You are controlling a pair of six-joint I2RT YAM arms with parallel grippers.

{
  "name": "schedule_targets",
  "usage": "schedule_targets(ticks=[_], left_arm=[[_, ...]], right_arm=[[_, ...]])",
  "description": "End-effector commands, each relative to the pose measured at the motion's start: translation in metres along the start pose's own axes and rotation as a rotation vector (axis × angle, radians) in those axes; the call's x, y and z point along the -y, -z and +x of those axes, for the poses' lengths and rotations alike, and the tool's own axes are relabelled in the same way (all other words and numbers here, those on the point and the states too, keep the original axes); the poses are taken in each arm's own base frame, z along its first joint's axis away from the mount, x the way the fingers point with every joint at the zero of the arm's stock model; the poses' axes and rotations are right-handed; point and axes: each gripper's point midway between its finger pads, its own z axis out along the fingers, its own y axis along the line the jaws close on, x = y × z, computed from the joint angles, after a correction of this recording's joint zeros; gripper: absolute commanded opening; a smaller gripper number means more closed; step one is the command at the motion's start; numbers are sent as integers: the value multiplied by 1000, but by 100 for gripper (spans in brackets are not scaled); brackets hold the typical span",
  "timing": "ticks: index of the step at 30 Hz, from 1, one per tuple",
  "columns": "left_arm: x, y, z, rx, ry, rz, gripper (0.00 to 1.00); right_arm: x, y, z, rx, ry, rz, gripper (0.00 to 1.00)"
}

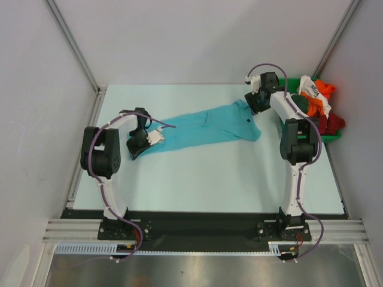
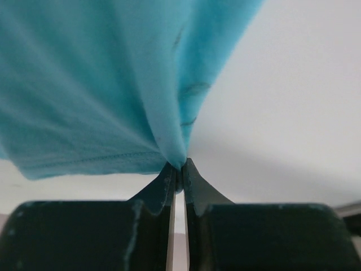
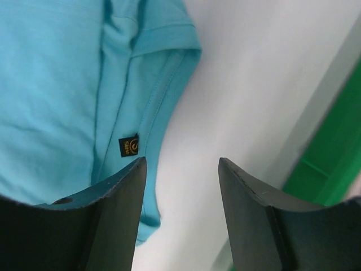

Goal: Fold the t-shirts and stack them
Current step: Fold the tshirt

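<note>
A turquoise t-shirt [image 1: 209,127] lies stretched across the middle of the table, from the left arm up to the back right. My left gripper [image 1: 139,145] is shut on its left end; in the left wrist view the cloth [image 2: 113,84] is pinched between the closed fingertips [image 2: 179,168]. My right gripper [image 1: 254,101] is open just above the shirt's right end; its view shows the shirt edge with a small dark label [image 3: 128,145] beside the left finger [image 3: 113,197]. More t-shirts, white and orange [image 1: 317,92] and red [image 1: 330,124], are piled in the bin.
A green plastic bin [image 1: 328,137] stands at the table's back right corner, right beside the right arm; its wall shows in the right wrist view [image 3: 333,158]. Grey walls with metal posts enclose the table on three sides.
</note>
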Motion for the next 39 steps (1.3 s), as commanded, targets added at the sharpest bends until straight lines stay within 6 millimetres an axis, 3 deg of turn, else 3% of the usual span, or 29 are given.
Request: schedule_targets(ticks=[1,8,11,14,15,18,31,39], left_arm=[[54,19,14,-56,-19,130,10],[83,40,19,-63,-16,145,10],[96,46,15,-48,-15,170,10],[108,52,12,-44,-23,182,10],[112,53,12,-44,-26,191,10],[124,60,11,-37,-32,201,10],[175,59,26,-61,-33,266,11],[197,71,11,-40,-39,296,12]], right_arm=[[-13,-16,4,-69,-25,-80,59],[-29,-33,-5,-59,-35,-144,60],[-35,-42,-6,-66,-12,-149,56],[-40,-52,-3,-99,-18,-160,33],[-41,-55,-4,-102,-16,-163,19],[-44,-65,-9,-88,-12,-151,4],[-49,-98,-31,-13,11,-123,0],[-57,-119,-76,152,21,-110,0]])
